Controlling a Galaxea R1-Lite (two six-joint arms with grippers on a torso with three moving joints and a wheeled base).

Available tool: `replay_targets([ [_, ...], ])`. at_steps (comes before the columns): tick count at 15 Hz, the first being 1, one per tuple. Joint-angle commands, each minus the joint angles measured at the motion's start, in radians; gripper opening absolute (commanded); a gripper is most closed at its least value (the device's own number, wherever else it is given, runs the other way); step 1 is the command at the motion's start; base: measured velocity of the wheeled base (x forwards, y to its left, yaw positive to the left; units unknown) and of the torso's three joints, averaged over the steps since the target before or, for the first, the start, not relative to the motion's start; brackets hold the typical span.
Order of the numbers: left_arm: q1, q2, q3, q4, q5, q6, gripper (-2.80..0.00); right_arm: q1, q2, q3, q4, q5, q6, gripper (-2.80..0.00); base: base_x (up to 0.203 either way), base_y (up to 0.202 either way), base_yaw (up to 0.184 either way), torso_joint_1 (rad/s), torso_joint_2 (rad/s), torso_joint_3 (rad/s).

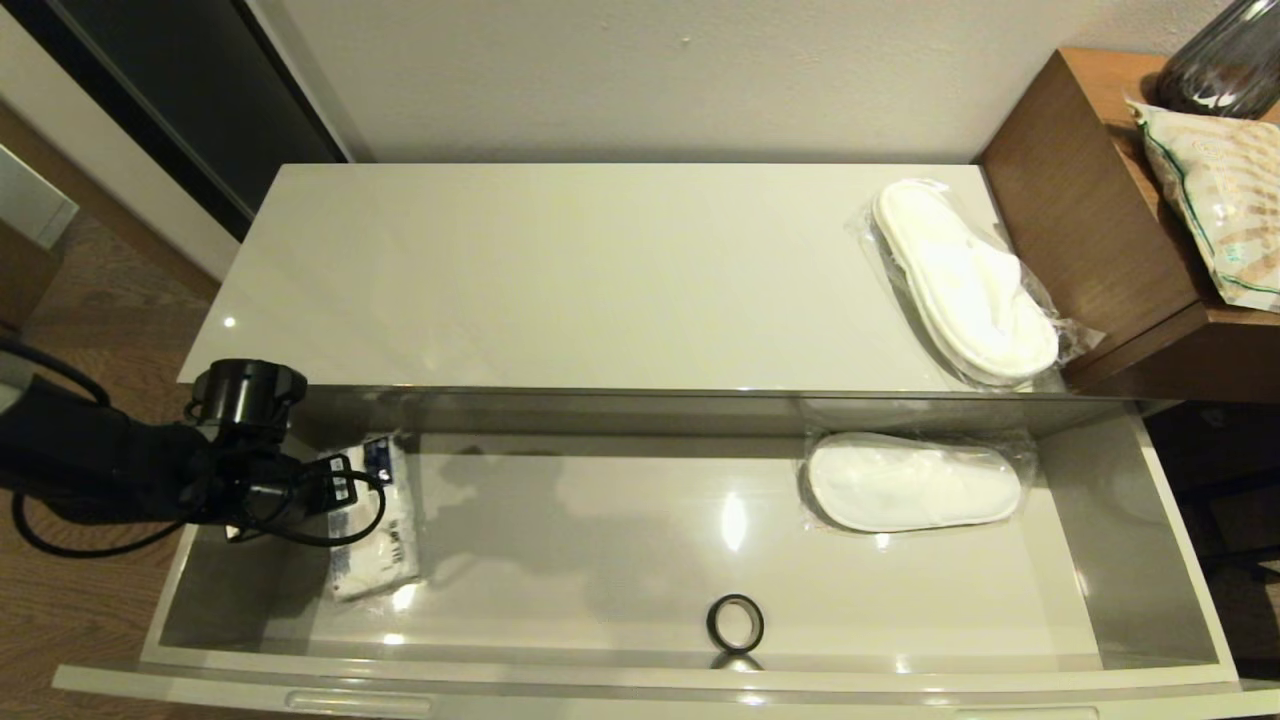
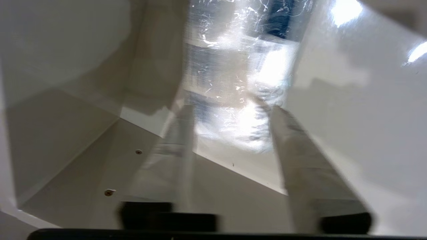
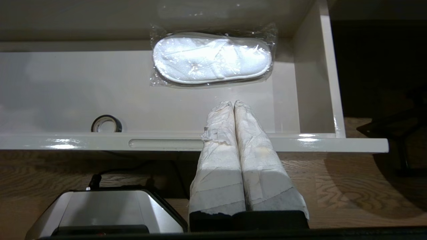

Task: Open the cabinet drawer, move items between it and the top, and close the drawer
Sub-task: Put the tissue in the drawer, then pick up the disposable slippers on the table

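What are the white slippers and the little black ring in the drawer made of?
The slippers look like soft white cloth, sealed in crinkly clear plastic that glints. The black ring looks like shiny plastic or rubber; which one is hard to tell. The drawer is glossy and mirrors the lights.

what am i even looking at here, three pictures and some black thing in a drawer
It is a two-armed robot. The big picture comes from a camera on its head; the other two come from cameras on its wrists. The black thing is its left arm, with the left gripper over a tissue pack in the open drawer; its fingers are apart around the pack. The drawer also holds wrapped slippers and a black ring. More slippers lie on the cabinet top. The right gripper is shut, before the drawer.
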Motion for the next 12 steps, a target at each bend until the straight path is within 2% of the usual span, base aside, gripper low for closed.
replay_targets([
  [1,0.001,0.017,0.003,-0.001,0.002,-0.002,0.0,0.0,0.001,0.0,0.0,0.001,0.0,-2.8,0.0,0.0,0.0,0.0,0.0,0.0],
  [4,-0.002,-0.015,0.011,-0.001,-0.006,-0.006,0.0,0.0,0.001,0.0,0.0,0.001,0.0,-2.8,0.0,0.0,0.0,0.0,0.0,0.0],
  [6,-0.011,-0.097,0.024,0.01,-0.009,-0.005,0.0,0.0,0.001,0.0,0.0,0.001,0.0,-2.8,0.0,0.0,0.0,0.0,0.0,0.0],
  [9,-0.068,-0.336,0.074,0.086,-0.013,-0.002,0.0,0.0,0.001,0.0,0.0,0.001,0.0,-2.8,0.0,0.0,0.0,0.0,0.0,0.0],
  [10,-0.094,-0.434,0.085,0.144,-0.016,-0.001,-2.8,0.0,0.001,0.0,0.0,0.001,0.0,-2.8,0.0,0.0,0.0,0.0,0.0,0.0],
  [12,-0.14,-0.635,0.091,0.294,-0.024,0.009,-2.8,0.0,0.001,0.0,0.0,0.001,0.0,-2.8,0.0,0.0,0.0,0.0,0.0,0.0],
])
